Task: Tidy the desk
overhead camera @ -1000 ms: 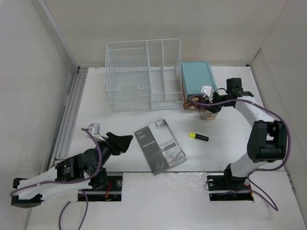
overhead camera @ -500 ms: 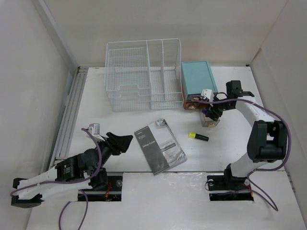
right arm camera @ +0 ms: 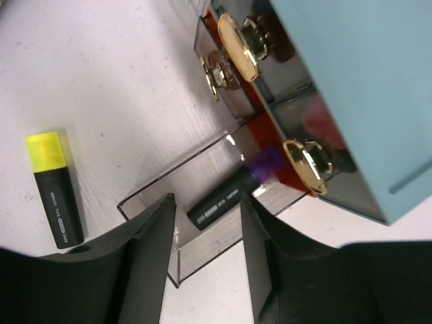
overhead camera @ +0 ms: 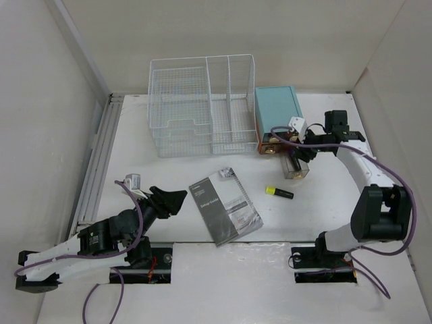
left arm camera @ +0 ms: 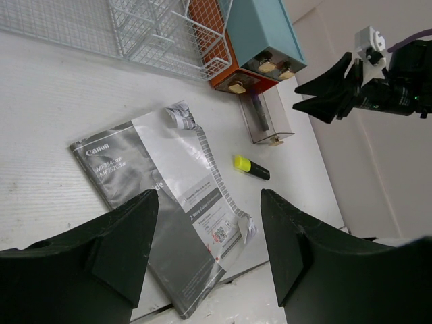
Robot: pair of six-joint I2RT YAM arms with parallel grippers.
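Worktop (overhead camera: 162,185): rigid. Highlighter (overhead camera: 279,193) toward right edge: likely light, stiff; you pinch its barrel. Left claw (overhead camera: 177,198), right claw (overhead camera: 299,152): spread, empty.

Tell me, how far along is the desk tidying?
Barely begun. Done: a clear drawer stands pulled out with a black marker inside. In hand: nothing; the right gripper hovers open nearby. Left: yellow highlighter and Canon booklet lie loose on the desk.

White desk (overhead camera: 324,202); teal box (overhead camera: 277,111), orange drawers (left arm camera: 223,67); yellow-capped black highlighter (overhead camera: 279,193); grey-white booklet (overhead camera: 224,214); white mesh rack (overhead camera: 201,104).
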